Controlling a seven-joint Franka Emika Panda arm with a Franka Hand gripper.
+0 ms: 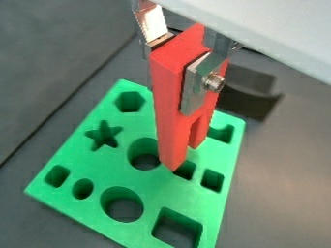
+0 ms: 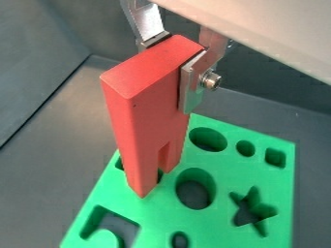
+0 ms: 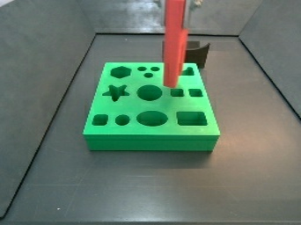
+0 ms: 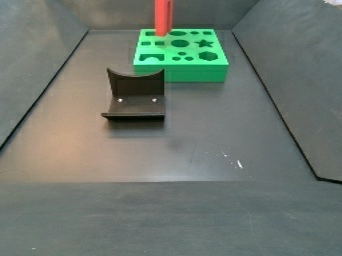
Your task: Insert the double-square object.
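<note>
The double-square object point(image 1: 175, 107) is a long red bar with two square prongs at its lower end. It hangs upright in my gripper point(image 1: 179, 53), which is shut on its upper end. Both wrist views show the silver fingers point(image 2: 195, 82) clamping its sides. The bar point(image 3: 173, 44) stands over the green block with shaped holes point(image 3: 153, 136). Its lower end is close above the block's top, among the holes near the far side. I cannot tell whether it touches the block. The bar point(image 4: 162, 15) also shows in a side view at the block's far edge point(image 4: 187, 72).
A dark grey block with a curved notch point(image 4: 134, 98) point(image 3: 196, 54) stands on the dark floor apart from the green block; it also shows behind the block and in a wrist view point(image 1: 253, 97). Raised tray walls ring the floor.
</note>
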